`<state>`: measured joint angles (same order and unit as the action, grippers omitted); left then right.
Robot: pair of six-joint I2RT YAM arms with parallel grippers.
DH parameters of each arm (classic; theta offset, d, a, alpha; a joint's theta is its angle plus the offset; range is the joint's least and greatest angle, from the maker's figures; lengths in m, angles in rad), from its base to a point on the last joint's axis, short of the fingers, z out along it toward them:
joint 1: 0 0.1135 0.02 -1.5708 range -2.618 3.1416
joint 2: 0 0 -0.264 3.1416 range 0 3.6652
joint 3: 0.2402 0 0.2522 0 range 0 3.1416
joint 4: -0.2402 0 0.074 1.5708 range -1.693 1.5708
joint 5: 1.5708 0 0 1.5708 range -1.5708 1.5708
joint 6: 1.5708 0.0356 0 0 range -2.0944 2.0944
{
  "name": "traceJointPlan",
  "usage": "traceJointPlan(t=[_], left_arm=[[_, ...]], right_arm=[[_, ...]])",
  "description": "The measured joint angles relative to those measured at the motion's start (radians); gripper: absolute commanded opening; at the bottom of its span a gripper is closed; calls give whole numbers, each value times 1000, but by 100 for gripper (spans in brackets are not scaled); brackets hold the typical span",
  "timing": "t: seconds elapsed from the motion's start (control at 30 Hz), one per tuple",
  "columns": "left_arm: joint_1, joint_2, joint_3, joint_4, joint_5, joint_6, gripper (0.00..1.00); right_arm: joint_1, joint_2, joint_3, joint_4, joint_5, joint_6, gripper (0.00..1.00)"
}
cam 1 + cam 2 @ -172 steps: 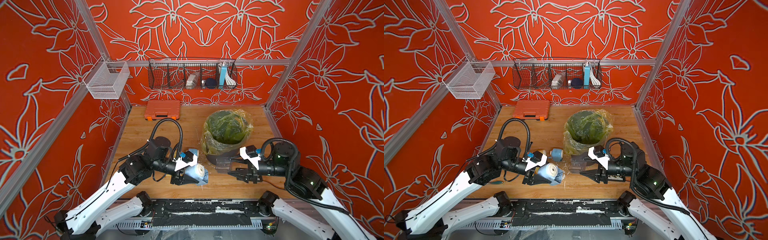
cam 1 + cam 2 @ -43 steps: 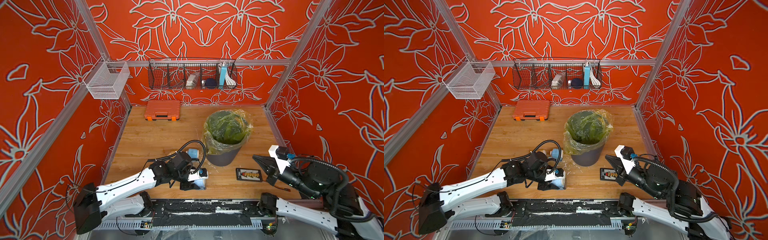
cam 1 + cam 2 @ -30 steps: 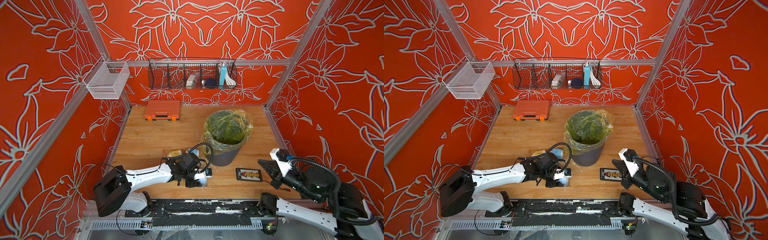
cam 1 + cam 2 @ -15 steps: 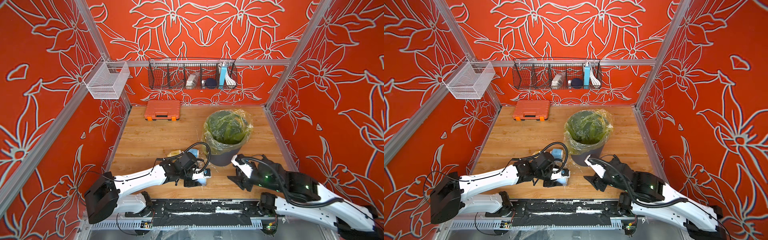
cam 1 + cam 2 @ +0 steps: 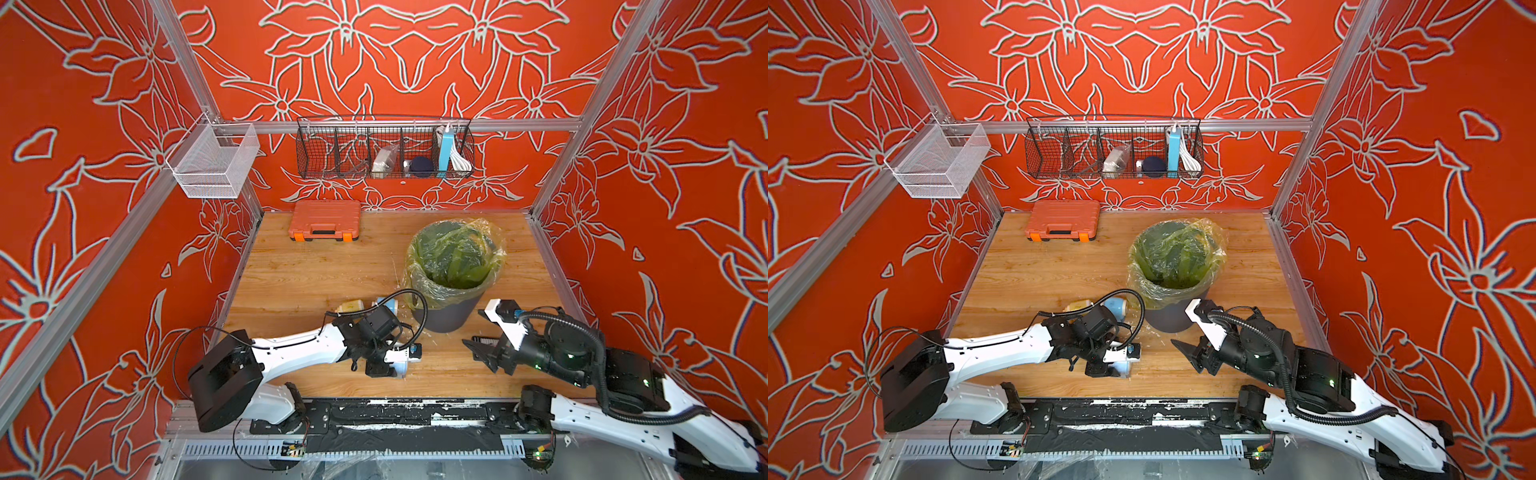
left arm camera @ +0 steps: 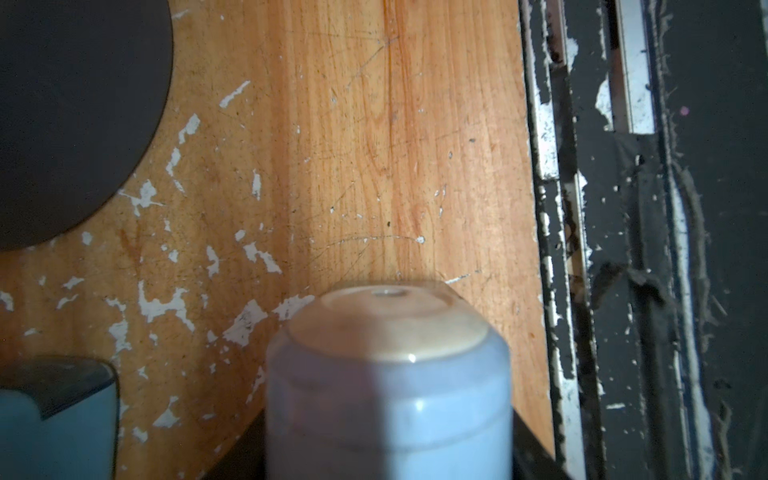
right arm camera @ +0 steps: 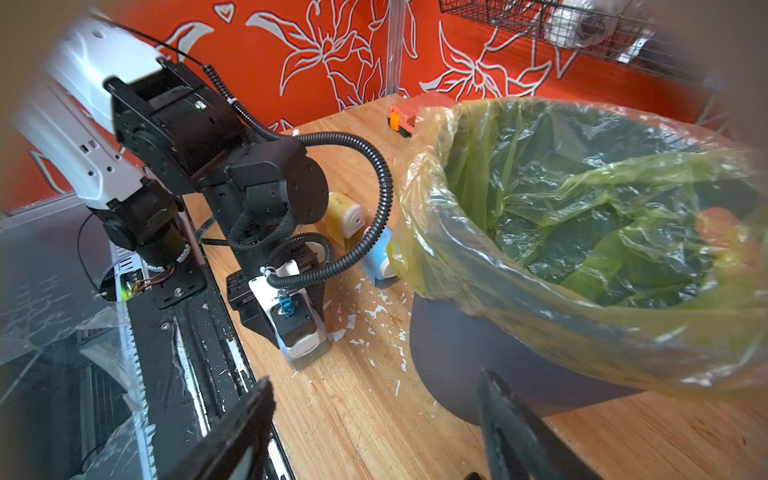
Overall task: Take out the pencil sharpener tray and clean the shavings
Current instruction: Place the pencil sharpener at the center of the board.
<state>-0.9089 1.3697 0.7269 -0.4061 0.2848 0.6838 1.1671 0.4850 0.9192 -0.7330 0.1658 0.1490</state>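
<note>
Wooden counter (image 5: 299,266), both top views: I count three, yellow sharpener (image 5: 351,306), blue sharpener (image 5: 391,305) beside one bin (image 5: 446,322), pale sharpener (image 5: 402,368) at my left end effector (image 5: 387,369). Left wrist shows the shavings (image 6: 160,305) large, strewn between bin and pale sharpener; clamped or not, I cannot tell. Right wrist: right end effector (image 7: 374,432) spread apart, empty.

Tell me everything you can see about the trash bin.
The bin is a round dark grey tub, upright on the wooden table, lined with a crinkled translucent yellow-green bag folded over its rim. Pale shavings lie by its base. Nothing grips it.
</note>
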Motion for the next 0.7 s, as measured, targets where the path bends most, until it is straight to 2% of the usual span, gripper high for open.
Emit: traceJointPlan(t=[0.23, 0.43, 0.5, 0.57, 0.7], left_arm=[[0, -9, 37, -39, 0, 29, 80], [15, -135, 79, -121, 9, 42, 79], [59, -200, 100, -145, 34, 55, 78], [147, -244, 143, -179, 68, 88, 77], [320, -206, 246, -246, 129, 181, 75]], right_arm=[[0, -60, 20, -66, 58, 3, 79], [0, -78, 29, -106, 92, 3, 79], [0, -80, 32, -110, 103, 3, 79], [0, -80, 36, -116, 117, 0, 79], [0, -80, 38, -124, 149, -8, 79]])
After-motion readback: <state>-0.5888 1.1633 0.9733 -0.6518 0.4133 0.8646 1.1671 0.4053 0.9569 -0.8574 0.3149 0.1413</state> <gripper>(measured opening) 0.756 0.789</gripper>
